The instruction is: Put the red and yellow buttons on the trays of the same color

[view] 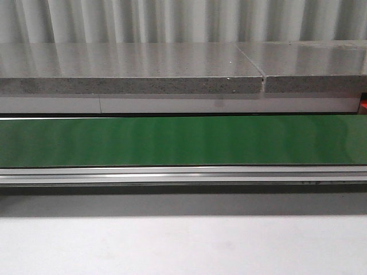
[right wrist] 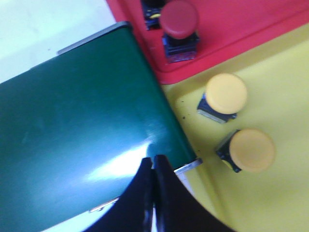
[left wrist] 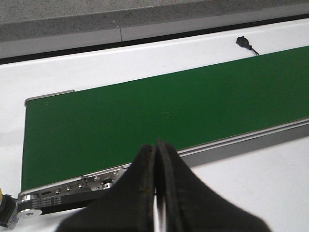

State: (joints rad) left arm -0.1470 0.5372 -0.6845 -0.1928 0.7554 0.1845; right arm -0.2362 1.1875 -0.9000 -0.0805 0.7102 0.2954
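From where I stand the long green conveyor belt (view: 183, 140) runs bare across the front view, no button riding on it. The left black gripper (left wrist: 157, 193) hangs over the near rail with its jaws pressed together, holding nothing. The right black gripper (right wrist: 153, 193) is likewise closed and empty, poised above the belt's end, presumably to catch arrivals close to the trays. In the right wrist view, a round red button (right wrist: 179, 21) sits in the glossy red plastic tray (right wrist: 251, 24) at about one o'clock from the fingers, while two round yellow buttons (right wrist: 225, 94) (right wrist: 251, 150) rest in the yellow plastic tray (right wrist: 285, 87) towards two and three o'clock, colours matched
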